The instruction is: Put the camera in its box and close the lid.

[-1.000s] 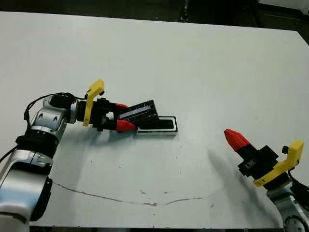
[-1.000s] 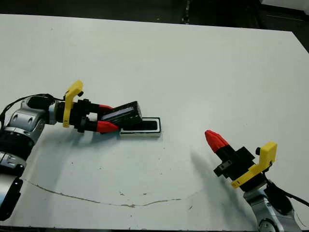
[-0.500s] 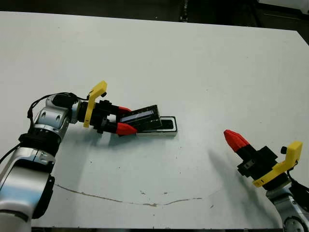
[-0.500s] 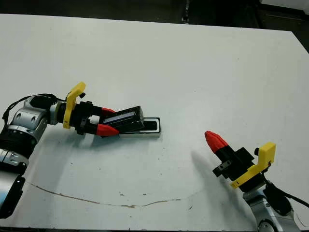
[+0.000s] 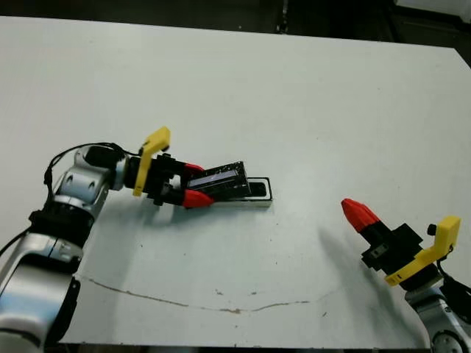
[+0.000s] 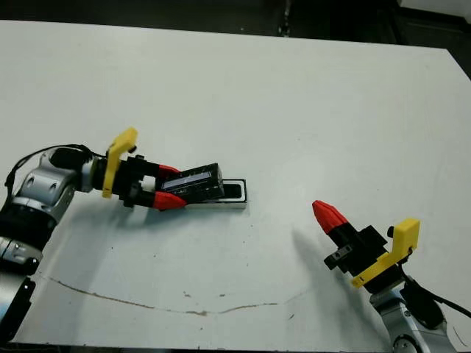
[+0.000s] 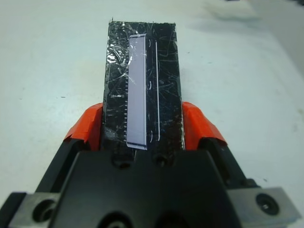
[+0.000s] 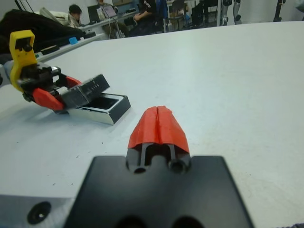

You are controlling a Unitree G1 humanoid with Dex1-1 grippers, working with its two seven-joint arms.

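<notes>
since a second ago the left end effector has slid toward the box and carried the lid along with its tilt about the same, its far end now over the box's far half. the lid is a flat black rectangle with a glossy, scratched, speckled skin and a pale strip along its length; both red fingers are clamped on its long edges. it lies slanted, not yet flat on the box. the box is a shallow rectangular tray with a thin dark rim and pale sides; its uncovered far end shows a dark inside, and i cannot tell whether the camera is in there. the right end effector hangs well apart over the near right of the counter, its two red tips pressed together on nothing. the white counter is matte, with a thin brownish scuff line near the front edge; wide bare room lies beyond and right of the box.
</notes>
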